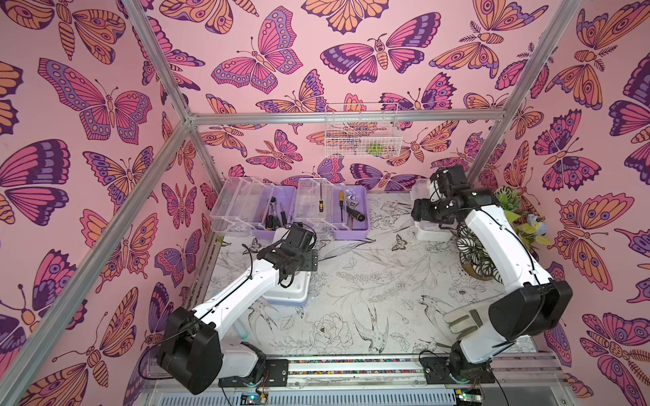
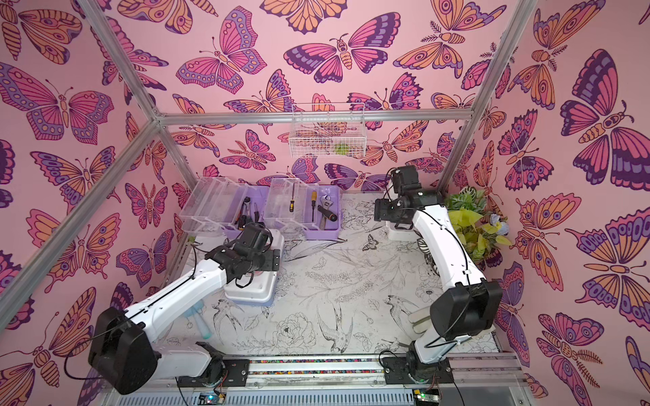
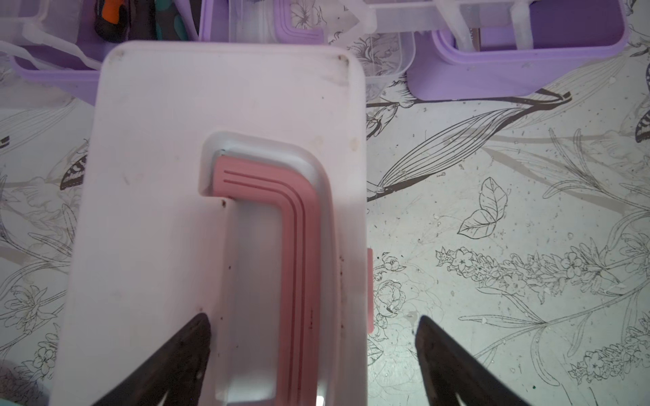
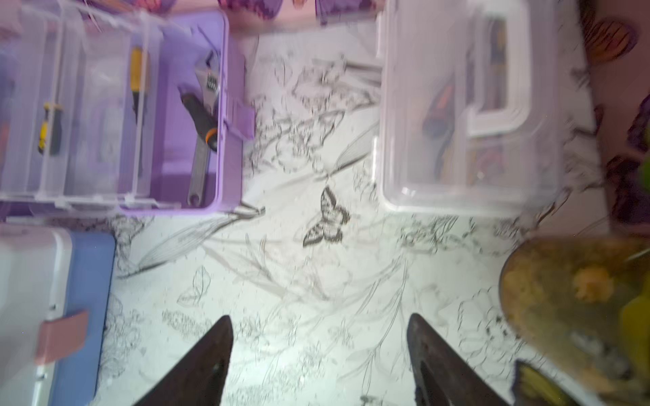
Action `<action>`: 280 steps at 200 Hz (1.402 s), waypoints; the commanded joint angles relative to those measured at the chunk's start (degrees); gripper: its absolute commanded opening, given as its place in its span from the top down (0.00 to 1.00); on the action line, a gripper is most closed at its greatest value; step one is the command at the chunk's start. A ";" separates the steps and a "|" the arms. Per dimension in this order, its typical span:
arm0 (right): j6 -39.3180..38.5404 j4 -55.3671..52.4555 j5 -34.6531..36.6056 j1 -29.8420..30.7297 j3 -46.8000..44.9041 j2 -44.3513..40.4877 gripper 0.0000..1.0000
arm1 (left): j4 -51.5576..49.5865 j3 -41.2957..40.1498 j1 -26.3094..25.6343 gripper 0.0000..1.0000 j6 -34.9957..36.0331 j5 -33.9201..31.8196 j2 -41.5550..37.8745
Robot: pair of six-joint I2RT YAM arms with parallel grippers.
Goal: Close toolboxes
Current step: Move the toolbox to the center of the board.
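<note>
Two purple toolboxes point(image 1: 262, 233) point(image 1: 351, 233) stand at the back with their clear lids swung open and tools inside. The light blue toolbox point(image 1: 288, 291) lies under my left arm; its white lid point(image 3: 218, 140) is down and the pink handle point(image 3: 299, 246) lies flat in its recess. My left gripper point(image 3: 313, 320) hangs open above it, one finger over the lid, the other past the box's latch side. The white toolbox point(image 4: 467, 116) at the back right has its clear lid down. My right gripper point(image 4: 318, 318) is open over bare table, holding nothing.
A white wire basket point(image 1: 362, 130) with a green item hangs on the back wall. Potted plants point(image 1: 475, 253) stand along the right side, close to my right arm. A teal item point(image 1: 242, 332) lies near the left arm's base.
</note>
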 commanded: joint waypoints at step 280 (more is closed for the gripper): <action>25.86 18.42 0.99 33.40 -25.62 -8.36 0.40 | 5.38 -2.80 -15.70 0.03 -5.12 5.35 -14.90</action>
